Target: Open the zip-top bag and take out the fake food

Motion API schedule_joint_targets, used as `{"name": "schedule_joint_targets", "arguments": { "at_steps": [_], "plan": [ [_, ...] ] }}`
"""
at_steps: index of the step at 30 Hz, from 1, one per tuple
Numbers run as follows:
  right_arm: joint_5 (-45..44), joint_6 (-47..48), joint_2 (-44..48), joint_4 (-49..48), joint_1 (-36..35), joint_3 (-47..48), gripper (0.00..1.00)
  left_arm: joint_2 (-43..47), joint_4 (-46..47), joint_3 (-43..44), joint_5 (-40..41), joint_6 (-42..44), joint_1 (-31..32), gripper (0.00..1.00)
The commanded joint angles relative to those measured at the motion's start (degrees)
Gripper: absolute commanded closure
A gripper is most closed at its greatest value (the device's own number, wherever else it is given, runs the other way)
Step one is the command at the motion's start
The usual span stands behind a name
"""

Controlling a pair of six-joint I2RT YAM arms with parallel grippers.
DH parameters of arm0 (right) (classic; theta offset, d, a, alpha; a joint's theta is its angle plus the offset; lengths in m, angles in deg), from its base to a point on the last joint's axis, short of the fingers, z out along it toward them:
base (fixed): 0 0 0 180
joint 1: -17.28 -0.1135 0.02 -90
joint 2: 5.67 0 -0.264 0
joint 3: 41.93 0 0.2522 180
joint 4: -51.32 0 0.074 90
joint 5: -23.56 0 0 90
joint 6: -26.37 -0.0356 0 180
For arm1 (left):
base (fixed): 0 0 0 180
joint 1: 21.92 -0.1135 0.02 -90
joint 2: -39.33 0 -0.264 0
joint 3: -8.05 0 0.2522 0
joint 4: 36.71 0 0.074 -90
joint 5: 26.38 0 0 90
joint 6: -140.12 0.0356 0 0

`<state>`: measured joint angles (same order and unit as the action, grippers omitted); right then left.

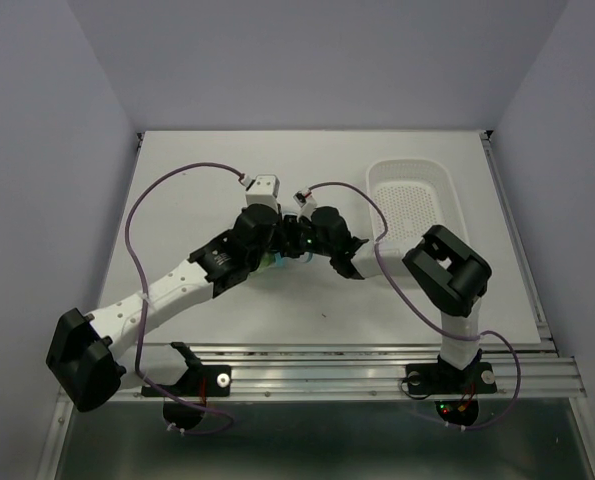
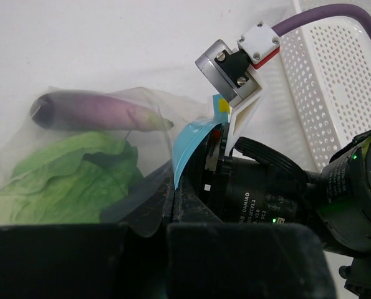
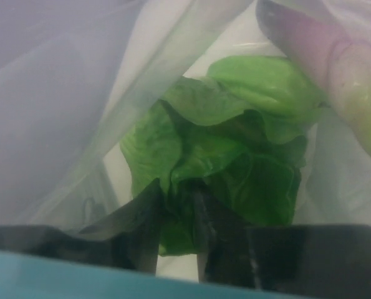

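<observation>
The zip-top bag lies on the white table, its blue zip strip standing up at the mouth. My left gripper is shut on the bag's edge just below that strip. Inside the bag are the fake food pieces: a green leafy cabbage and a purple elongated piece. My right gripper reaches in through the bag's mouth, and its fingers are closing on a fold of the cabbage. The purple piece lies above right of it. From above, both grippers meet at mid-table over the bag.
A white perforated basket stands at the back right of the table, close to the right arm; its wall shows beside the right wrist's camera housing. Purple cables loop above both arms.
</observation>
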<state>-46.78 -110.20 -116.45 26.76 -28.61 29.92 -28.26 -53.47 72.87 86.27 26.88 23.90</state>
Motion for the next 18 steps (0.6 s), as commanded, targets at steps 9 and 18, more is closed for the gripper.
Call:
{"name": "schedule_joint_targets", "arguments": {
  "at_steps": [9, 18],
  "plan": [
    [-2.52, 2.88, 6.54, 1.85, -1.84, 1.07, 0.95, -0.87, 3.8, -1.32, 2.04, -2.86, 0.58, 1.0],
    [-3.75, 4.03, 10.85, 4.05, -1.84, -1.31, 0.99, -2.28, 4.24, -1.41, 3.27, -3.3, 0.5, 1.0]
  ]
}}
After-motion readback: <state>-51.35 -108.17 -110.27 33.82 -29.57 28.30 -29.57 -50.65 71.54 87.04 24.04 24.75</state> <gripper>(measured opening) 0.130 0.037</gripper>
